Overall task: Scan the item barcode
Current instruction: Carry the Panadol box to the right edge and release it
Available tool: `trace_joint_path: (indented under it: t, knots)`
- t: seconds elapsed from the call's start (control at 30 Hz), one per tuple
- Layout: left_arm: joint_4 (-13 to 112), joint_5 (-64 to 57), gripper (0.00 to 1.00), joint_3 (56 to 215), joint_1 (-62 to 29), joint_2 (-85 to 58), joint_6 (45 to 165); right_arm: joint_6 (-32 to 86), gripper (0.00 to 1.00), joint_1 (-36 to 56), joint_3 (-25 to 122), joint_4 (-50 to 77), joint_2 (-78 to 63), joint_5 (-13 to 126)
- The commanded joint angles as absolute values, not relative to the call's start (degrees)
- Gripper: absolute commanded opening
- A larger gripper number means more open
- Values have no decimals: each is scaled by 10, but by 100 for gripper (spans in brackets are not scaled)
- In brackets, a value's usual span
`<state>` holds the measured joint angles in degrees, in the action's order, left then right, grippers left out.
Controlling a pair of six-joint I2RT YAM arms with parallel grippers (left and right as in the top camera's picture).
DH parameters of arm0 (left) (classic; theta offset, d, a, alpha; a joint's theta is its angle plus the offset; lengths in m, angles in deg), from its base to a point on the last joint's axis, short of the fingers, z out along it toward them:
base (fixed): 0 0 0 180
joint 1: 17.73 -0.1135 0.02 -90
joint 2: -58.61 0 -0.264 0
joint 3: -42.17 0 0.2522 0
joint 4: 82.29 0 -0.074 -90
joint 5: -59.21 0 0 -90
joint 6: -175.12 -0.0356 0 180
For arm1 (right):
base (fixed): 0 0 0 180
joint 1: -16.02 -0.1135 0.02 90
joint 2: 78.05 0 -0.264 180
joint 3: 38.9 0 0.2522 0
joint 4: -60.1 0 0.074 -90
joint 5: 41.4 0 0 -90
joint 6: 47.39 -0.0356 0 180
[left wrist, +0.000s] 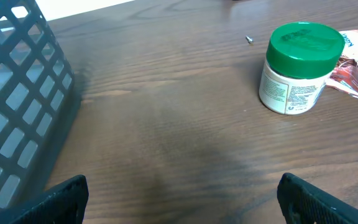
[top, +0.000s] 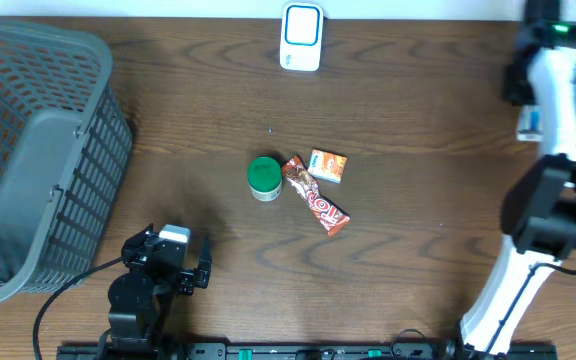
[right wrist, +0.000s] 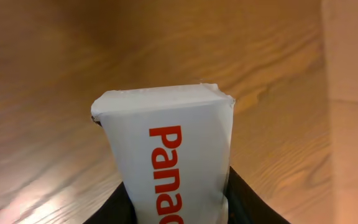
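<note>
My right gripper [right wrist: 180, 202] is shut on a white box [right wrist: 166, 143] with red "Pana" lettering, its black fingers [right wrist: 248, 204] pressed on both sides. The box stands out past the fingertips, above the wooden table. In the overhead view this gripper [top: 521, 95] is at the far right with the box [top: 530, 124] showing beside the arm. A white scanner [top: 301, 37] stands at the back middle of the table, well left of the box. No barcode shows on the box. My left gripper [left wrist: 182, 202] is open and empty, low over the table near the front left [top: 173, 262].
A green-lidded jar [top: 263, 177] [left wrist: 298, 67], a red-brown candy wrapper [top: 316, 207] and a small orange packet [top: 328, 165] lie mid-table. A grey mesh basket [top: 28, 160] [left wrist: 11, 106] fills the left side, close to my left gripper.
</note>
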<state>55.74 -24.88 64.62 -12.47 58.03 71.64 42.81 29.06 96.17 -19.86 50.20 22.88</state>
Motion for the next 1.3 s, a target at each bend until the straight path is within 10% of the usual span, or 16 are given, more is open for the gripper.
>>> trace_joint_path:
  t: [0.0,0.6,0.83,1.27]
  knots:
    - [548,-244,98,640,-127,584,721,407,31,350,958,-188,505,311]
    - [548,-244,98,640,-127,584,721,373,36,563,802,-71,505,451]
    - [548,-244,98,640,-127,584,721,360,94,578,868,-110,469,508]
    - [548,-244,98,640,-127,584,721,317,63,506,915,-166,326,794]
